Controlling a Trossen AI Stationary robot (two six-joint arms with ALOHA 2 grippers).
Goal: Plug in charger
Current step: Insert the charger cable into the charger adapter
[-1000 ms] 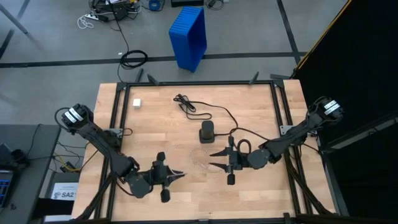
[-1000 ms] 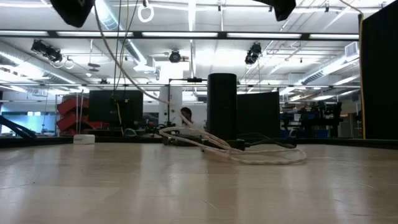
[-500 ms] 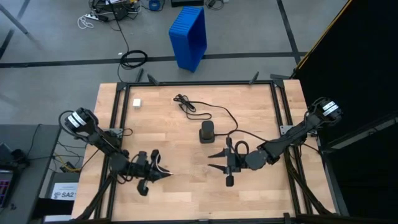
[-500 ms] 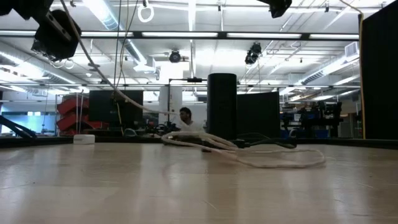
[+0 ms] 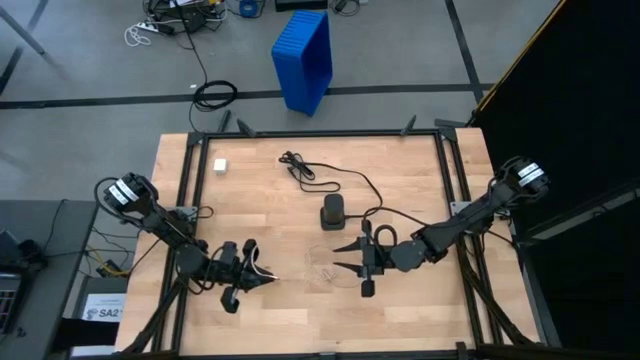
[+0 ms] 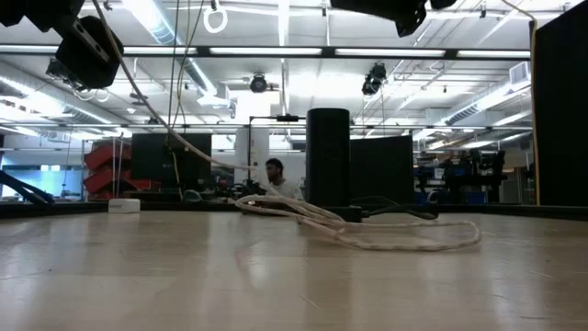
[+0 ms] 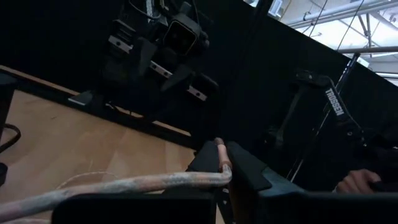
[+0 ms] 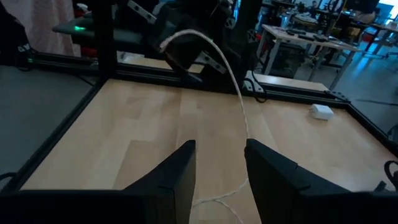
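Note:
A thin white cable arcs down from my left gripper onto the table, where its slack loops lie in front of a dark upright cylinder. The left gripper is raised above the table's near left part and is shut on the cable. My right gripper hovers open, near of the cylinder, pointing toward the left gripper, with the cable's arc ahead of its fingers. A small white charger cube rests flat on the table at the far left. A black cord runs to the cylinder. My left gripper pinches the white cable between its two fingers close to its free end, which sticks up past the fingers. The fingers lie along the cable's end. From the hold the cable hangs slack toward the table, where the rest of it lies.
A black frame rail borders the table on all sides. A blue bin and cords lie on the floor beyond the far edge. Bare wood shows between the two grippers.
My left gripper has moved toward the table's left edge, still shut on the cable, then held still. The cable's loops on the table have been dragged and have spread out a little. My right gripper has stayed open and almost in place.

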